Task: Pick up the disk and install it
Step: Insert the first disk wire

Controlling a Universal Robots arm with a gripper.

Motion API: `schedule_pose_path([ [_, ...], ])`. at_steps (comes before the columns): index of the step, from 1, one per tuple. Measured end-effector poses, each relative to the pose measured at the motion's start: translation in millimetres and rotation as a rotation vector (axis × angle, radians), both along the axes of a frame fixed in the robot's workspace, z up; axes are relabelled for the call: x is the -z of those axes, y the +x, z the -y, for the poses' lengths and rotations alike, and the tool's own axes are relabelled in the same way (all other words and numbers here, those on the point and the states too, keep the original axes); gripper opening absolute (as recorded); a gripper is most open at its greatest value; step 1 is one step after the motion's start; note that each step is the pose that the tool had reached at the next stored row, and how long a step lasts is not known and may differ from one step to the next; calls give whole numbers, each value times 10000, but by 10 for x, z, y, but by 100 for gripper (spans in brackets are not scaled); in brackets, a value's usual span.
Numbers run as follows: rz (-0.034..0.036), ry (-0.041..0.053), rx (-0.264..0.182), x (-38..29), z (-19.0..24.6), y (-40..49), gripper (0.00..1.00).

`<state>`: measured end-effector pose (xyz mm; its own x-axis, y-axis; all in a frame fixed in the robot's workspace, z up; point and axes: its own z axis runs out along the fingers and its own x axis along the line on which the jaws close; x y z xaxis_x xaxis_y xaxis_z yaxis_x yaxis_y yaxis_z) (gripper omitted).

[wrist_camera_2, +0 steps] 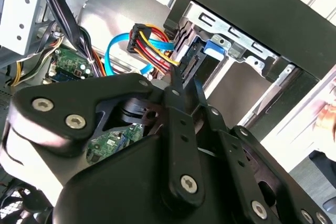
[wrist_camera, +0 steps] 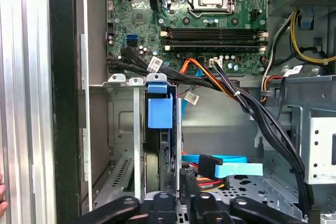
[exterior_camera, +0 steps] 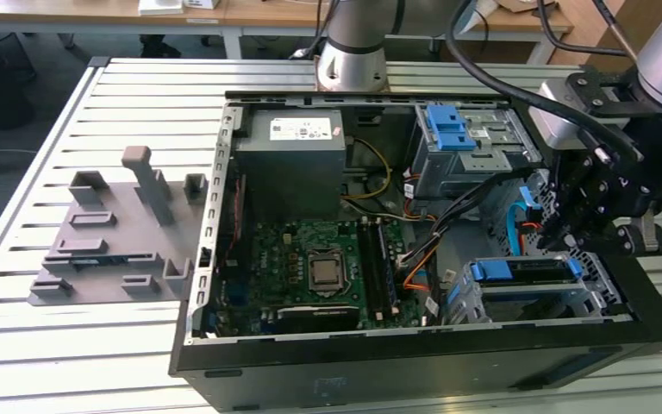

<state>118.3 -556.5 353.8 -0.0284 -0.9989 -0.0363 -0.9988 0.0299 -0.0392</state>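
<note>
Gripper (exterior_camera: 572, 226) over open computer case (exterior_camera: 423, 354), fingers shut.
Disk (wrist_camera: 160, 129) upright in lower drive cage (exterior_camera: 538, 289), near blue cable (wrist_camera: 231, 167).

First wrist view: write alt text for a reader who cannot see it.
The black pincer reaches into an open computer case, close to a drive cage that holds the disk edge-on, with a blue tab on top. Beyond lies the green motherboard, with black, orange and blue cables trailing across the case.
</note>
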Motion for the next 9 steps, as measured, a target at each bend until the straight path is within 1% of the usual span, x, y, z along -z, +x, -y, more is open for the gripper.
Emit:
schedule_pose_path([
  [1,0,-1,0,1,-3,0,25],
  [9,0,26,0,26,-21,0,25],
])
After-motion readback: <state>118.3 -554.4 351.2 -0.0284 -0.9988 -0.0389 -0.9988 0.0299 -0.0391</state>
